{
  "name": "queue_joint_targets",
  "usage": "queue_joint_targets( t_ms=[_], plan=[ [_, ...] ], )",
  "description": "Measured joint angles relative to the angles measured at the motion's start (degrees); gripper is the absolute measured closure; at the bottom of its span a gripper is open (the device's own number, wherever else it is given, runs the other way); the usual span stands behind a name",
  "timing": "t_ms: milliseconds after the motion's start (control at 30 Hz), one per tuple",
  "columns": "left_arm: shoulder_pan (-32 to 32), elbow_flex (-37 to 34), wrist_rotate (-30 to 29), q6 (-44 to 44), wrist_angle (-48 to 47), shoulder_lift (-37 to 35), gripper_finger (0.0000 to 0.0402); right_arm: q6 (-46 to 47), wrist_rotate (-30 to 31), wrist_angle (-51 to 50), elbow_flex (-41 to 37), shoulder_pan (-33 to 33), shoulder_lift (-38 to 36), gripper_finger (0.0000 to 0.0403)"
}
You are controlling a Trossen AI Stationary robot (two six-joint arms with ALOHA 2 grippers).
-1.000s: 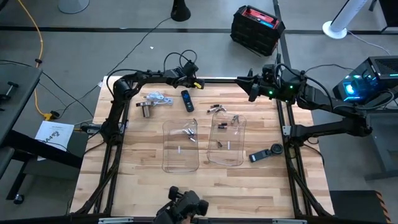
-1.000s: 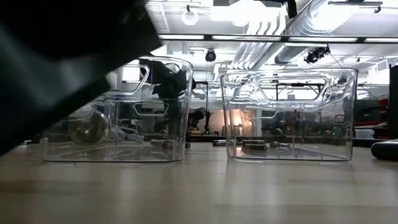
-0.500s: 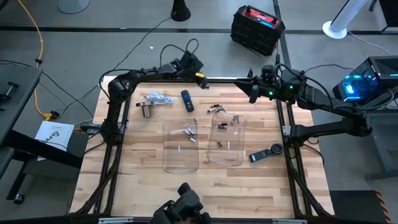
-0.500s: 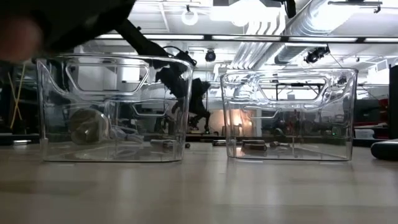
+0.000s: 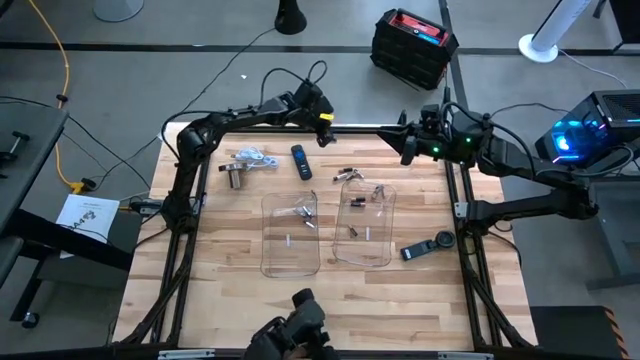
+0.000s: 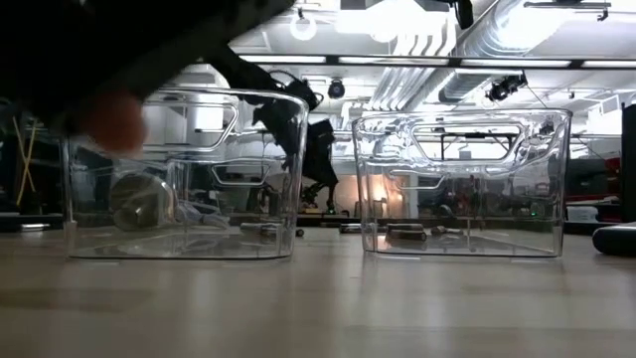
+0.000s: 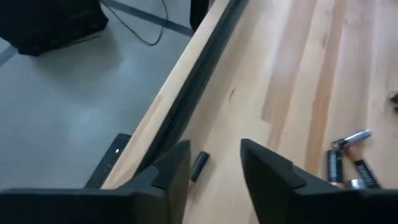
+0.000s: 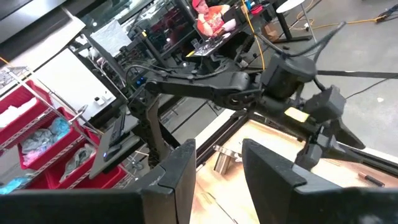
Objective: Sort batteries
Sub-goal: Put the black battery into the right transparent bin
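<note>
While the left arm reaches along the table's (image 5: pixel 220 300) far edge, its gripper (image 5: pixel 322 130) hangs with fingers spread just above a lone dark battery (image 7: pixel 198 165) by the rim, gripping nothing. More batteries (image 5: pixel 347 175) lie loose beyond the two clear trays (image 5: pixel 290 235), and others sit inside them. At the far right corner the right gripper (image 5: pixel 405 140) waits, fingers parted and empty.

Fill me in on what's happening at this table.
The left tool hovers open at the table's far edge over a small dark cylindrical battery, nothing gripped. The right tool waits open at the far right edge. Two clear plastic trays mid-table already hold several batteries; a few more lie loose behind them.
</note>
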Motion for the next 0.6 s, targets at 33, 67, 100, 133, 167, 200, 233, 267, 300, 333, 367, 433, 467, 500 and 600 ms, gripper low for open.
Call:
queue_joint_targets(
  t_ms=[33,67,100,133,167,200,233,267,300,333,367,433,467,500,600],
  plan=[
    [0.3,0.3,1.1,0.4,-0.5,0.6,0.0251,0.0,0.0,0.0,0.0,0.0,0.0,0.0277],
    [0.5,0.5,2.6,0.7,-1.4,1.7,0.0243,0.0,0.0,0.0,0.0,0.0,0.0,0.0277],
    [0.8,0.8,4.6,0.3,-2.0,2.7,0.0238,0.1,0.0,0.0,0.0,0.0,0.0,0.0277],
    [1.1,1.2,6.7,-0.7,-1.8,3.7,0.0236,0.3,0.0,-0.1,0.0,0.0,0.0,0.0277],
    [1.4,1.8,9.4,-1.5,-1.8,4.7,0.0236,0.4,0.0,-0.1,0.0,0.0,0.0,0.0277],
    [1.7,2.4,12.4,-2.4,-1.6,5.2,0.0236,0.4,0.1,-0.2,0.0,0.0,0.0,0.0277],
    [2.0,2.8,14.8,-2.6,-1.3,5.9,0.0238,0.7,0.1,-0.4,0.0,0.0,0.0,0.0277],
    [2.2,3.2,16.2,-2.7,-1.0,6.5,0.0241,1.1,0.1,-0.7,0.0,0.0,0.0,0.0277],
    [2.3,3.3,16.1,-2.9,-1.0,7.0,0.0243,1.7,0.1,-0.9,0.0,0.0,0.0,0.0277],
    [2.4,3.3,15.7,-3.3,-1.1,7.7,0.0246,1.8,0.1,-1.2,0.0,0.0,0.0,0.0277],
    [2.4,3.3,15.5,-3.5,-1.1,8.4,0.0248,1.8,0.1,-1.5,0.0,0.0,0.0,0.0277],
    [2.8,3.6,15.9,-3.8,-1.8,9.1,0.0249,1.8,0.1,-1.8,0.0,0.0,0.0,0.0277],
    [3.0,3.8,15.4,-3.6,-1.5,9.0,0.025,1.8,0.1,-2.0,0.0,0.0,0.0,0.0277],
    [3.0,3.9,13.0,-2.8,-1.4,8.8,0.025,1.8,0.1,-2.2,0.0,0.0,0.0,0.0277],
    [2.5,4.0,5.2,0.1,-2.1,8.6,0.025,1.8,0.2,-2.4,0.0,0.0,0.0,0.0277]
  ],
)
